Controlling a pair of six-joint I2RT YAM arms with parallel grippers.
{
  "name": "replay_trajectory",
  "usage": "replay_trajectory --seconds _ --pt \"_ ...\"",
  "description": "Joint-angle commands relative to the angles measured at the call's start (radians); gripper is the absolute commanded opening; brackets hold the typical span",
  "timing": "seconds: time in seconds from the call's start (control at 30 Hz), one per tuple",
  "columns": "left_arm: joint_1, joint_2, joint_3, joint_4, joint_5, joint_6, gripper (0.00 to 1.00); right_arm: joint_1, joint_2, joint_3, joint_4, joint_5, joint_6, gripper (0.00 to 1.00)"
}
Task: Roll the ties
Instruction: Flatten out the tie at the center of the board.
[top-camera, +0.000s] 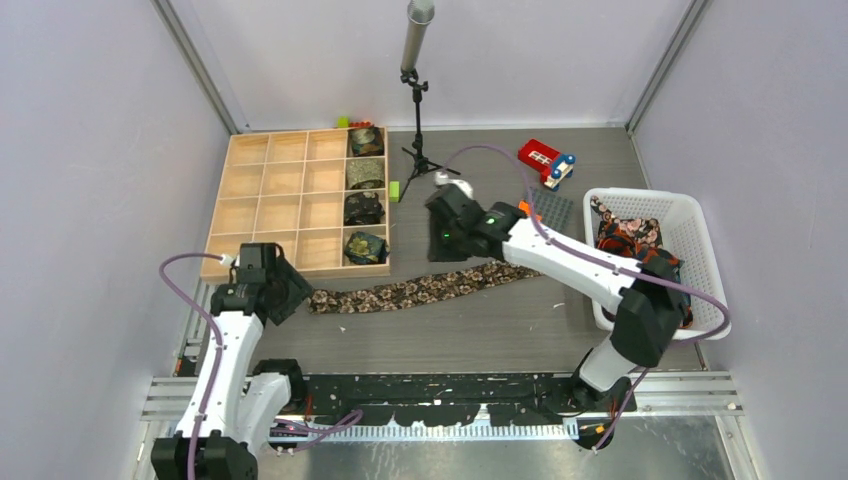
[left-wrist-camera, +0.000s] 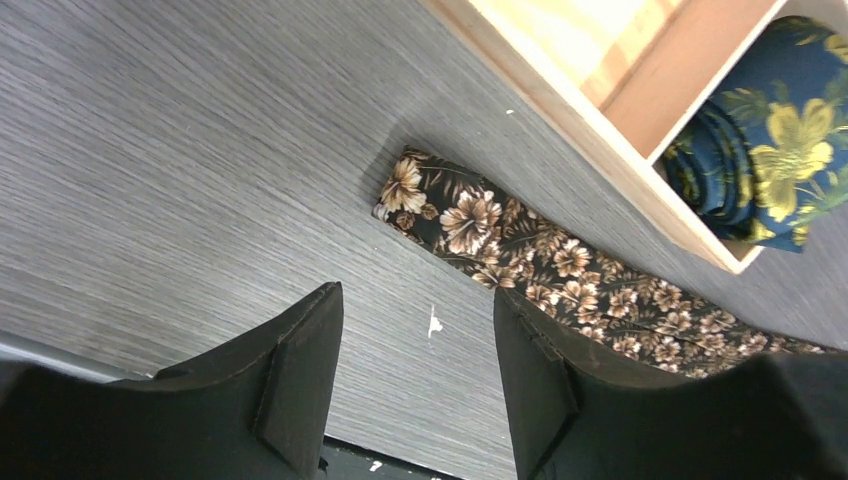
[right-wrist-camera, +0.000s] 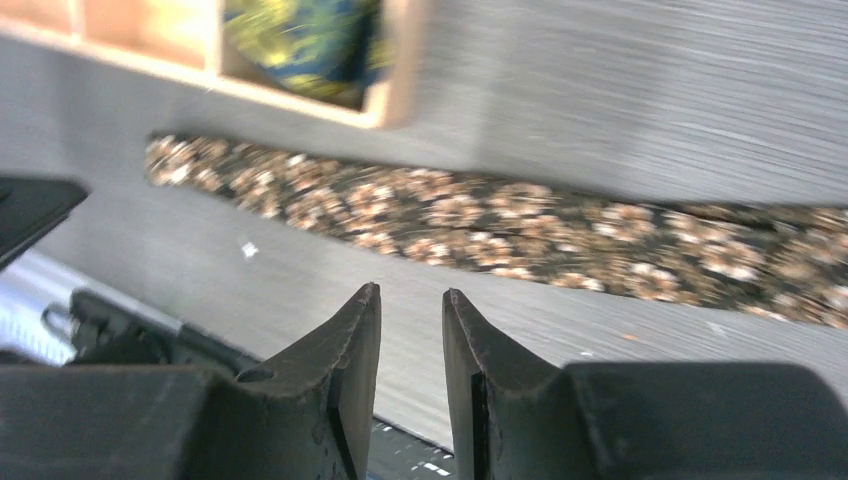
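A long brown floral tie (top-camera: 420, 288) lies flat and unrolled on the grey table, in front of the wooden grid box (top-camera: 270, 205). My left gripper (top-camera: 290, 292) is open and empty just left of the tie's narrow end (left-wrist-camera: 440, 215), low over the table. My right gripper (top-camera: 442, 250) hovers near the tie's middle, its jaws a little apart and empty (right-wrist-camera: 411, 290); the tie (right-wrist-camera: 520, 225) shows blurred beyond them. Several rolled ties fill the box's right column (top-camera: 365, 205); the nearest is a blue one with yellow flowers (left-wrist-camera: 770, 140). More loose ties (top-camera: 630, 240) lie in the white basket.
The white basket (top-camera: 700, 235) stands at the right. A microphone stand (top-camera: 417, 120) stands to the right of the box, with a red toy car (top-camera: 545, 160), a dark baseplate (top-camera: 555, 210) and a small green block (top-camera: 395, 190) nearby. The table's near edge has a black rail (top-camera: 440, 395).
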Motion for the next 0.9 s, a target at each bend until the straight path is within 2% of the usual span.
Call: replay_trajectory --seconds 0.0,0.1,0.23,0.67,0.77,0.87 --pt "-0.025 0.014 -0.05 0.094 -0.06 -0.049 0.58 -0.121 -0.118 -0.189 -0.036 0.093 0.064 0.34" --pt "-0.026 0.011 -0.09 0.131 -0.062 -0.061 0.58 -0.187 -0.198 -0.267 -0.054 0.101 0.064 0.34" --pt "-0.026 0.007 -0.135 0.179 -0.061 -0.075 0.57 -0.217 -0.259 -0.33 -0.055 0.101 0.061 0.35" --pt "-0.027 0.063 -0.218 0.326 -0.041 -0.078 0.56 -0.223 -0.284 -0.368 -0.07 0.105 0.056 0.34" --pt "-0.026 0.069 -0.238 0.36 -0.039 -0.077 0.5 -0.23 -0.285 -0.369 -0.079 0.119 0.054 0.33" --pt "-0.026 0.085 -0.247 0.382 -0.031 -0.071 0.36 -0.237 -0.284 -0.372 -0.085 0.138 0.059 0.33"
